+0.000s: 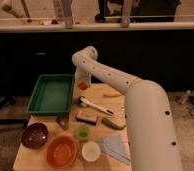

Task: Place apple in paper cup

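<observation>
The apple is a small orange-red ball at the tip of my gripper, over the far edge of the wooden table, beside the green tray. The gripper hangs down from the white arm and looks shut on the apple. The paper cup is small and white. It stands upright near the table's front edge, right of the orange bowl and well in front of the gripper.
A green tray sits at the back left. A dark bowl and an orange bowl stand at the front left. A brush, a sponge, a green cup, a green vegetable, a banana and a napkin fill the middle and right.
</observation>
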You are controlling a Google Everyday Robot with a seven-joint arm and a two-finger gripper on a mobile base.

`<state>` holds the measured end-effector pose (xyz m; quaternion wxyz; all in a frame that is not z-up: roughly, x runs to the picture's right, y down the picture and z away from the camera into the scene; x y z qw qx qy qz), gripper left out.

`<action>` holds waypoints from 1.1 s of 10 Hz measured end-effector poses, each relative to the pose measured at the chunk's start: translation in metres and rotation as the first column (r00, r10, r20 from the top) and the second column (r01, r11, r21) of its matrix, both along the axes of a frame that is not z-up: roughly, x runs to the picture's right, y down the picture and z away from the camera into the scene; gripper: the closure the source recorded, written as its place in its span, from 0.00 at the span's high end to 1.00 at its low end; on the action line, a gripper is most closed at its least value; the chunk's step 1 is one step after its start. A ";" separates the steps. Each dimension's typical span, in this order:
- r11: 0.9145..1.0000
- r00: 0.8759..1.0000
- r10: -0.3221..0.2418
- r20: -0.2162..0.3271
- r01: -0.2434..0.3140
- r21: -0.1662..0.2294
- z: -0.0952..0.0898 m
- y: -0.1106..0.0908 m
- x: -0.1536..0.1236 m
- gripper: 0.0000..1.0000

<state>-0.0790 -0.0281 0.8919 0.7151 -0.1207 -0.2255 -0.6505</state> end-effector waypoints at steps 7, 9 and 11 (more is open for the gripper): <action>0.999 1.000 -0.002 0.006 0.001 0.042 -0.058 0.037 0.018 0.00; 0.998 1.000 0.006 0.006 -0.006 0.059 -0.075 0.050 0.029 0.00; 0.998 1.000 0.004 0.009 -0.004 0.063 -0.079 0.053 0.028 0.00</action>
